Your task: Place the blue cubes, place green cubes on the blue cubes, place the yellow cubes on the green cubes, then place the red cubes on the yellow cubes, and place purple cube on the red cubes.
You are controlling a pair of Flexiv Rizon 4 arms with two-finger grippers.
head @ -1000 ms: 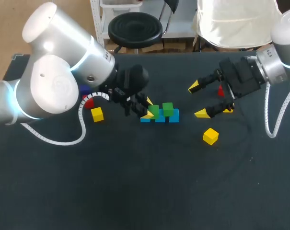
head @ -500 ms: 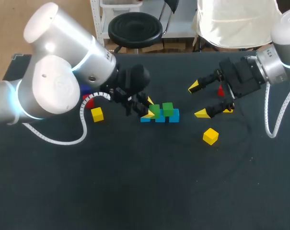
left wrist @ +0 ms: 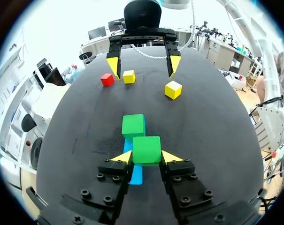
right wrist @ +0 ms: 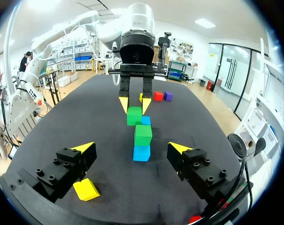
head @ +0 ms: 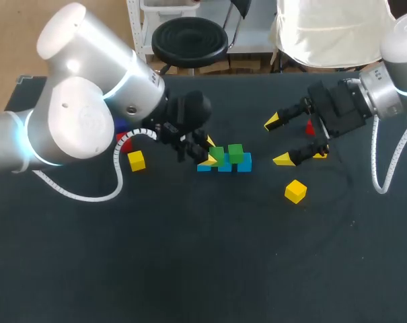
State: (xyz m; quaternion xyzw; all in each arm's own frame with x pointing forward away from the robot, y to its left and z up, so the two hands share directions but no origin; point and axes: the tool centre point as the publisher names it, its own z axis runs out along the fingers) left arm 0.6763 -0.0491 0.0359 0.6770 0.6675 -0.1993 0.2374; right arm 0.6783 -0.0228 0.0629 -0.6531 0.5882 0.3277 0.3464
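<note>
A row of blue cubes [head: 244, 163] lies mid-table. One green cube [head: 235, 153] sits on its right part. My left gripper [head: 206, 153] is shut on a second green cube [head: 216, 157] over the left part of the row. In the left wrist view this held green cube [left wrist: 146, 150] sits between the yellow tips, above a blue cube [left wrist: 136, 174], with the other green cube [left wrist: 133, 125] just ahead. My right gripper [head: 277, 141] hangs open and empty to the right of the row. From the right wrist view, the left gripper [right wrist: 134, 106] pinches its green cube [right wrist: 134, 116] beyond the green-on-blue stack [right wrist: 143, 134].
A yellow cube [head: 295, 191] lies in front of the right gripper. A red cube [head: 309, 126] and another yellow cube [head: 320, 153] lie behind its fingers. Beside the left arm lie a yellow cube [head: 136, 160], a red cube [head: 126, 142] and a purple cube [right wrist: 168, 95].
</note>
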